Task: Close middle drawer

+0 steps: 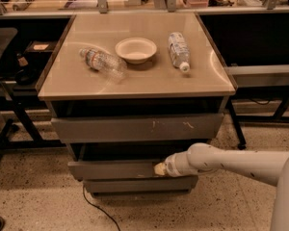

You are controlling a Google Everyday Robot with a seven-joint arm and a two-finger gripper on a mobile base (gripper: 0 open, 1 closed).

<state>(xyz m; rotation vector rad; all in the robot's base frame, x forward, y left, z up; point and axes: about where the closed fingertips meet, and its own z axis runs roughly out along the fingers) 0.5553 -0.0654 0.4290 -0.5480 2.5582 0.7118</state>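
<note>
The middle drawer (113,170) is a wide plain grey front, sticking out a little from the cabinet, with a dark gap above it. It sits below the upper drawer front with white scratch marks (135,127) and above the narrower bottom drawer front (135,185). My gripper (159,169), at the end of the white arm (226,162) reaching in from the right, has its cream tip against the middle drawer's front, right of centre.
On the beige cabinet top (139,78) lie a white bowl (136,49) and two clear plastic bottles (102,61) (178,50). Dark shelving stands on both sides. A black cable (94,208) runs on the speckled floor in front.
</note>
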